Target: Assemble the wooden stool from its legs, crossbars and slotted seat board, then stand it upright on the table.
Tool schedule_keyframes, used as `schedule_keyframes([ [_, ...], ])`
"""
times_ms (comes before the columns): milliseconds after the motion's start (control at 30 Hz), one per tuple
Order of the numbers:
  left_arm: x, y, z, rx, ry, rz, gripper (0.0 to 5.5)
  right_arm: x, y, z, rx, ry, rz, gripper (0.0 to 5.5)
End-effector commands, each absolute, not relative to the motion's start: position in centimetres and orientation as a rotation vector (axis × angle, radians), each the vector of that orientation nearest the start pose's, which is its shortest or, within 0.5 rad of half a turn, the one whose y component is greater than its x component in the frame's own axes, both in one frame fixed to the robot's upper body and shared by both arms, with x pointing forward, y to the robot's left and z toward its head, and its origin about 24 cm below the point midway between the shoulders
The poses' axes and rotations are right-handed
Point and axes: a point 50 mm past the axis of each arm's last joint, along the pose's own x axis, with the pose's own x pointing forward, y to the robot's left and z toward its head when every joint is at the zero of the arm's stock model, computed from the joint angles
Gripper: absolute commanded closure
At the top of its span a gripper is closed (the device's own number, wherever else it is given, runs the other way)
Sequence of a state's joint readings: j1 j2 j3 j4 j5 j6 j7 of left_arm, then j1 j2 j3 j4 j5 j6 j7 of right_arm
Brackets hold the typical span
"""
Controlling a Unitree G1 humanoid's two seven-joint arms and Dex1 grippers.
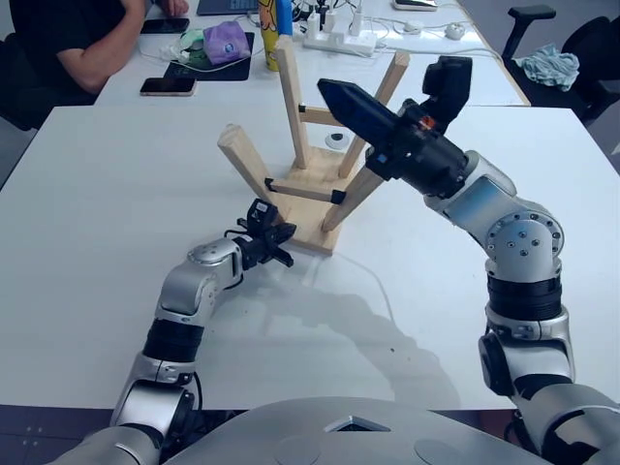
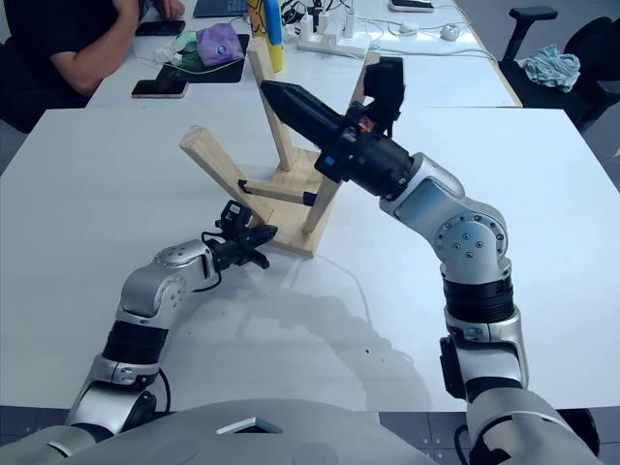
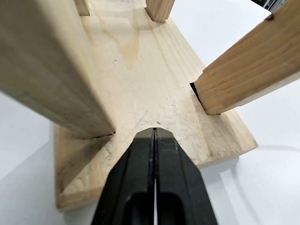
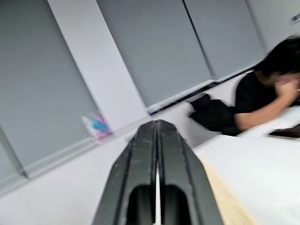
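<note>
Left end effector (image 1: 283,254), right end effector (image 1: 325,90) both together beside one four-legged stool (image 1: 312,176).

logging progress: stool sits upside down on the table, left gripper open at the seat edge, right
No: the left gripper is shut, not open, as the left wrist view shows. The stool does sit upside down on the table, with that gripper at the seat edge.

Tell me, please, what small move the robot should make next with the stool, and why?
Probably open the right gripper and bring it around the nearest leg. The stool stands legs-up on its seat board, so it needs flipping, and both grippers are shut; the left gripper sits at the board's edge.
</note>
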State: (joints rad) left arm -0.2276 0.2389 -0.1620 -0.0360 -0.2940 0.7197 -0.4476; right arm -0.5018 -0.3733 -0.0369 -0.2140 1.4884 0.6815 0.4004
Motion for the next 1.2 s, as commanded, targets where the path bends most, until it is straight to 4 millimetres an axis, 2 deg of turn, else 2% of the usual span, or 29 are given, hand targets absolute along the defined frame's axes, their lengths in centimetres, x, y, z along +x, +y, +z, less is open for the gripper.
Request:
schedule_keyframes([
  [33,26.0,13.0,1.9,-0.047,0.632,-0.608,5.5,28.4,-15.1,22.3,1.095,-0.169,1.13,5.5],
  [167,26.0,12.9,2.1,-0.043,0.62,-0.613,5.5,29.8,-16.9,21.3,1.153,-0.17,0.989,5.5],
  [200,26.1,12.9,2.3,-0.04,0.609,-0.62,5.5,30.1,-16.9,20.6,1.103,-0.139,0.949,5.5],
  [233,26.2,12.9,2.5,-0.037,0.599,-0.626,5.5,30.4,-16.8,19.8,1.032,-0.095,0.91,5.5],
  [333,26.2,13.1,4.0,-0.021,0.518,-0.66,5.5,30.9,-15.6,15.3,0.644,0.132,0.819,5.5],
  [433,25.5,13.6,5.7,0.033,0.448,-0.744,5.5,30.5,-16.0,11.9,0.457,0.23,0.783,5.5],
  [533,24.0,14.6,6.6,0.06,0.467,-0.805,5.5,30.0,-16.4,10.1,0.339,0.265,0.804,5.5],
  [700,22.5,15.6,5.9,0.113,0.568,-0.861,5.5,29.7,-16.3,9.5,0.264,0.266,0.842,5.5],
  [933,24.1,15.4,3.2,0.166,0.643,-0.786,5.5,28.8,-14.1,9.7,0.211,0.249,1.01,5.5],
  [1200,25.8,14.8,3.0,0.152,0.611,-0.75,5.5,27.9,-12.3,9.3,0.151,0.283,1.133,5.5],
])
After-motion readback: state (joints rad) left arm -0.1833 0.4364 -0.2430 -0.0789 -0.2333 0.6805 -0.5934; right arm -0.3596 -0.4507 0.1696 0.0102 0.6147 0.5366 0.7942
